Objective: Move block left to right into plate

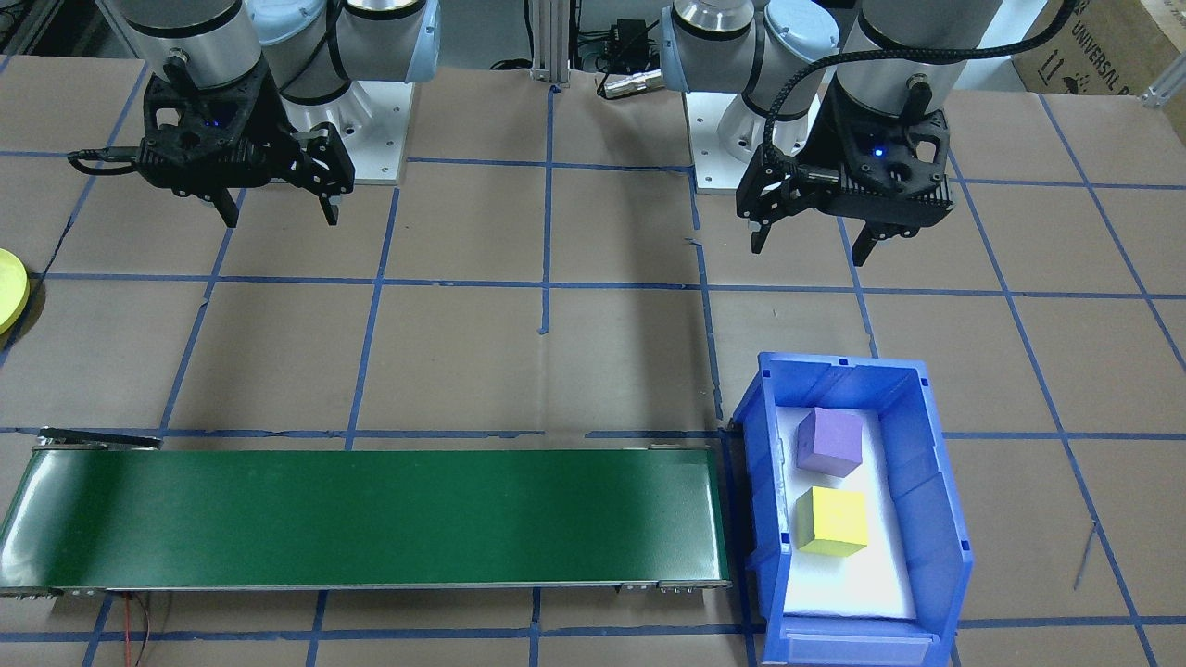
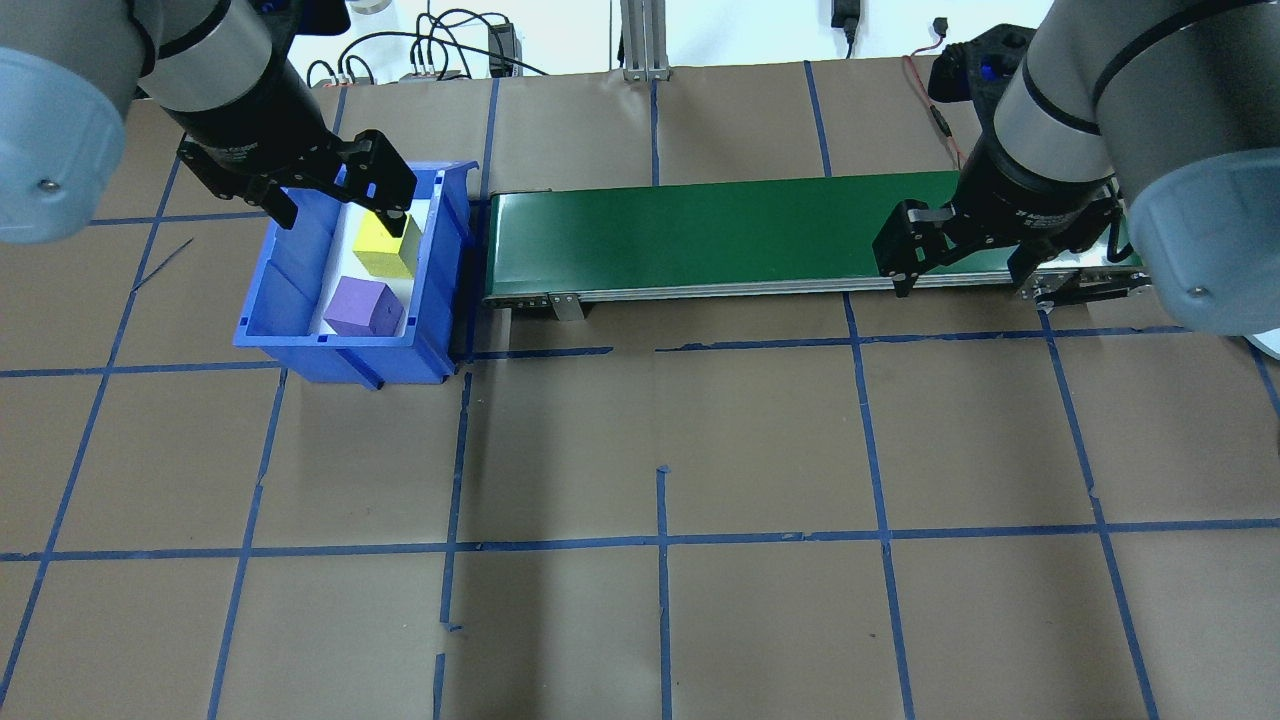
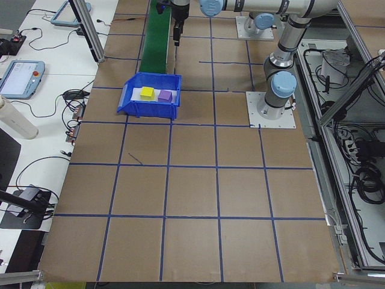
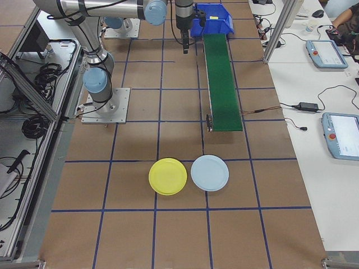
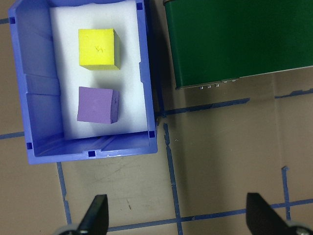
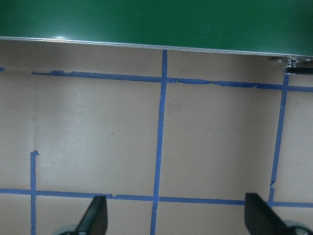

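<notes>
A yellow block [image 1: 832, 521] and a purple block [image 1: 830, 442] lie on white foam inside a blue bin [image 1: 927, 482]; both also show in the left wrist view, the yellow block [image 5: 98, 48] and the purple block [image 5: 97, 104]. My left gripper [image 1: 808, 252] hangs open above the table on the robot's side of the bin, holding nothing. My right gripper [image 1: 281, 220] hangs open and empty near the other end of the belt. The yellow plate [image 4: 168, 176] lies flat on the table past that end, and only its edge shows in the front view [image 1: 9, 287].
A long green conveyor belt [image 2: 720, 235] runs from the bin [image 2: 290, 310] toward the right arm's side. A light blue plate [image 4: 209, 172] lies next to the yellow one. Blue tape lines grid the brown table [image 2: 660, 450].
</notes>
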`<action>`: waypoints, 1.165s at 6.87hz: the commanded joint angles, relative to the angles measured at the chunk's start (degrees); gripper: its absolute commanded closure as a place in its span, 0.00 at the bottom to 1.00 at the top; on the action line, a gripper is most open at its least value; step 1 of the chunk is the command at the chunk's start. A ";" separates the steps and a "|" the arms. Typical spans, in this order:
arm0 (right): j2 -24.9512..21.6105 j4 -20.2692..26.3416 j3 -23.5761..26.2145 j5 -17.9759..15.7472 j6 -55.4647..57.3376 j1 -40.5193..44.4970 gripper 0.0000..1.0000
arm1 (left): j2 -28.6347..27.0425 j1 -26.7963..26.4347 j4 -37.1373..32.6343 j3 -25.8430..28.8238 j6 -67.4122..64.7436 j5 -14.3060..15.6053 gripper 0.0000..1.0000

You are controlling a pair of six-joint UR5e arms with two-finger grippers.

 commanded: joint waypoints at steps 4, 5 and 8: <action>-0.01 0.03 -0.16 -0.85 -0.46 -0.03 0.00 | -0.79 0.66 0.18 -0.37 0.02 0.05 0.00; -0.01 0.11 -0.42 -1.12 -0.55 -0.38 0.00 | -3.84 1.54 0.79 -0.72 0.20 0.57 0.00; -0.10 0.12 0.27 -1.29 -1.60 -0.29 0.00 | -14.12 8.31 9.31 0.77 6.17 -0.65 0.01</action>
